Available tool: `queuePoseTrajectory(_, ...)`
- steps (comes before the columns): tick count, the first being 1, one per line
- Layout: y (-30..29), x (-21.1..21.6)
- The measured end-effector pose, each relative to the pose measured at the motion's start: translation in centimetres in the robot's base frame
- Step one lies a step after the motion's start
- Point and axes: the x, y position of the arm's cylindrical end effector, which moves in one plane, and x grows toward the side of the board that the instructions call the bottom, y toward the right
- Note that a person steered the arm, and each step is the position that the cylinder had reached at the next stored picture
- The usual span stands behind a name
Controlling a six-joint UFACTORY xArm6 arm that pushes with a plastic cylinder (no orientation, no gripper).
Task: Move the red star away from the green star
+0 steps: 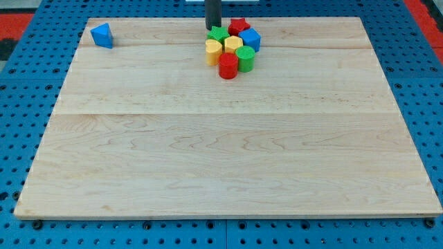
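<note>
The red star (239, 26) lies near the view's top centre, at the far side of a tight cluster of blocks. The green star (219, 34) sits just to its left, close beside it or touching it. My tip (212, 28) is the lower end of the dark rod, coming down at the top edge of the board. It stands just left of and behind the green star, about touching it. The red star is to the right of my tip, beyond the green star.
The cluster also holds a blue cube (250, 39), two yellow blocks (213, 50) (232, 45), a green cylinder (245, 59) and a red cylinder (228, 66). A blue triangle block (102, 34) lies at the top left. The wooden board (221, 152) sits on a blue pegboard.
</note>
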Motion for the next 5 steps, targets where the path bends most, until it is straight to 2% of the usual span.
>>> queuePoseTrajectory(1, 4.1, -1.9)
queuePoseTrajectory(2, 6.1, 0.3)
queuePoseTrajectory(3, 6.3, 14.7)
queuePoseTrajectory(4, 5.3, 18.4)
queuePoseTrajectory(5, 6.3, 20.4)
